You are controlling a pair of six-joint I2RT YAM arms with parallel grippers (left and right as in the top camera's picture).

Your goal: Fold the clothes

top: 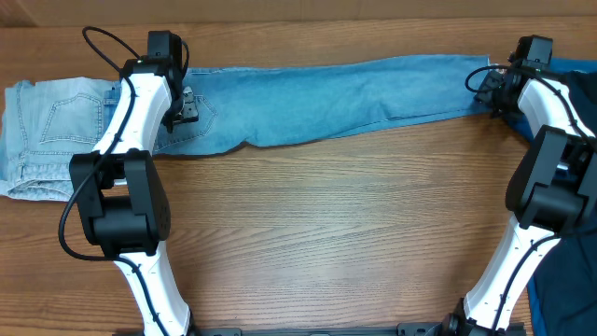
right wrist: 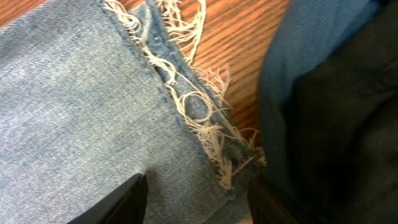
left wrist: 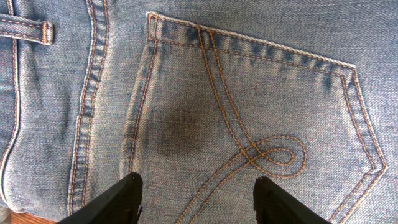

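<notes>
Long mid-blue jeans (top: 336,98) lie flat in a band across the top of the table (top: 326,233), waist at upper left, leg ends at upper right. Lower edge of the band is wavy, with a small bump left of centre. Bare wood fills the middle and bottom of the overhead view between the two arm bases.

Left gripper (top: 185,105) hangs over the waist end. In the left wrist view its fingers (left wrist: 118,200) stand apart above a back pocket (left wrist: 249,112) with loop stitching, nothing pinched; a belt loop (left wrist: 45,31) shows at upper left.

Right gripper (top: 483,86) sits at the leg end. In the right wrist view its jaws are spread, with the frayed hem (right wrist: 199,118) lying flat between and below them and not clamped. Wood shows past the fringe at top centre.

Paler folded jeans (top: 56,131) lie at far left, just beside the waist; the left arm crosses their right edge. Deep-blue top (top: 571,289) is heaped along the right edge, close against the hem and behind the right arm.
</notes>
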